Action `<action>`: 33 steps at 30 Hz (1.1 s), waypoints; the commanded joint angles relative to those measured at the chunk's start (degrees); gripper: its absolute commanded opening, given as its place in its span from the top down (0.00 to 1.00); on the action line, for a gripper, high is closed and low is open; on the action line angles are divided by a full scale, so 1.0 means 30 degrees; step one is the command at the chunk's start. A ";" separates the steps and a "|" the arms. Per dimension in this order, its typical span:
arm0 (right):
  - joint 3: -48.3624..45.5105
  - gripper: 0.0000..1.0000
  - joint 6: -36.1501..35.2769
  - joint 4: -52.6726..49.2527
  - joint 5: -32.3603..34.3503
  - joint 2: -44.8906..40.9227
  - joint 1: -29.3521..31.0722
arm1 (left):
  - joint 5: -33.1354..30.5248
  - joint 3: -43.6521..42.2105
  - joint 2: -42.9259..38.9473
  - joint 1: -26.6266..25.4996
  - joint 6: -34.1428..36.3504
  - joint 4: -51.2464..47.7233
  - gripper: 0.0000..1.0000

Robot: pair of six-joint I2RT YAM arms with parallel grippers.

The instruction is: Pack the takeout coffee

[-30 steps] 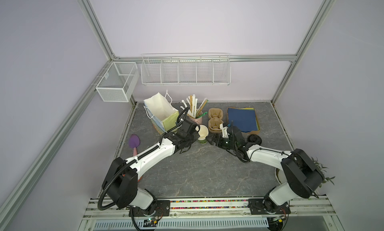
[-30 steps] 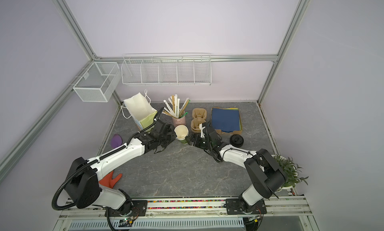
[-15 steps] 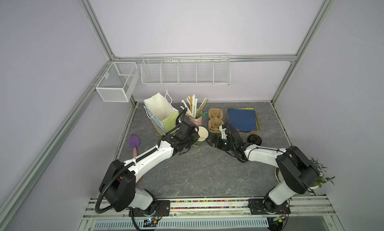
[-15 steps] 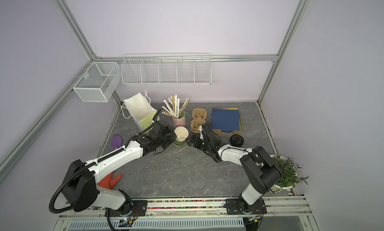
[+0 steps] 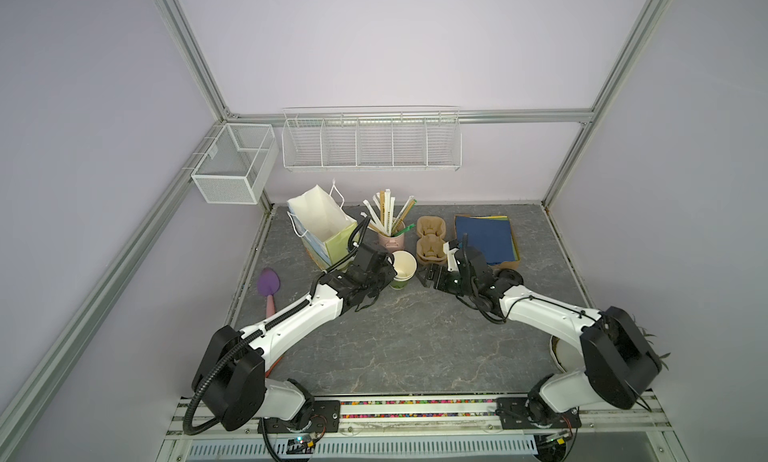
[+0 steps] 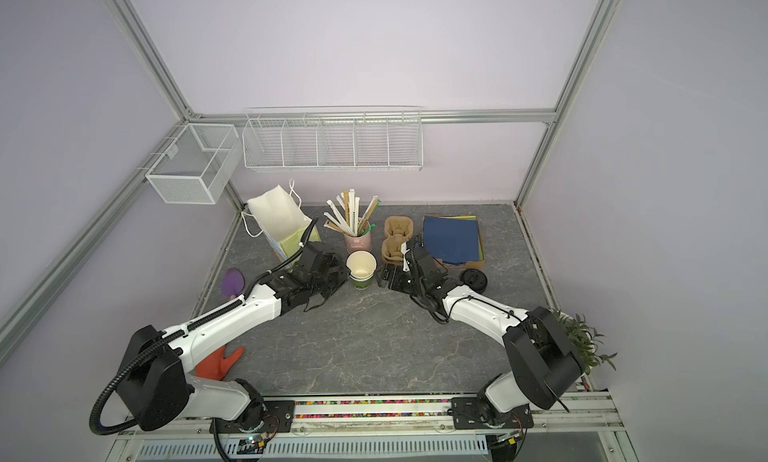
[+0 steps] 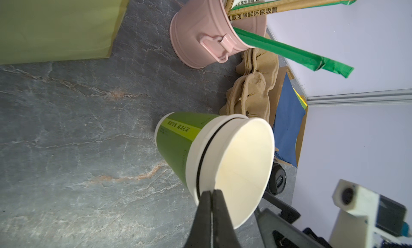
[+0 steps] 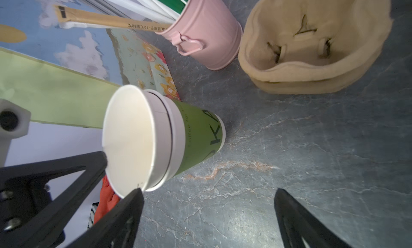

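Left pincer [image 7: 210, 193]: clamped on your white cup [image 7: 240, 168].
Cup axis: upright inside green cup [image 7: 176, 146].
Right pincer [image 5: 428, 275]: wide, just right, mid-frame.

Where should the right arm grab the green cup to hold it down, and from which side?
Probably around the bare lower wall of the green cup, below the nested rims. Bring the right gripper, jaws open, in level from its own side: the cup stands upright, and the left gripper pinches the rim of the inner cup opposite.
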 commanded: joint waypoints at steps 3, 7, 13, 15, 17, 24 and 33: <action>0.0281 0.05 -0.0573 -0.1302 0.0307 0.0095 0.0258 | -0.0232 -0.0607 -0.0254 0.0057 -0.0247 0.0579 1.00; 0.0088 0.03 -0.0138 -0.0619 -0.0330 0.0475 0.0308 | 0.0125 -0.1188 -0.0400 0.0057 -0.0661 0.1519 1.00; 0.1578 0.02 -0.1215 -0.2381 0.0254 -0.0175 0.0317 | 0.0223 -0.1425 -0.0464 0.0057 -0.0691 0.1699 1.00; 0.2046 0.01 -0.1391 -0.3078 0.0280 -0.0025 0.0330 | 0.0223 -0.1587 -0.0494 0.0057 -0.0777 0.1893 1.00; 0.1734 0.01 -0.1152 -0.2918 0.0387 -0.0031 0.0353 | 0.0264 -0.1728 -0.0550 0.0057 -0.1031 0.2096 1.00; -0.1083 0.00 0.1199 0.1032 -0.0343 -0.0295 0.0170 | 0.0070 -0.2417 -0.1100 0.0059 -0.2201 0.2796 1.00; -0.3068 0.00 0.5267 0.7076 -0.1986 0.0975 0.0011 | 0.0171 -0.3695 -0.1634 0.0057 -0.3920 0.4444 1.00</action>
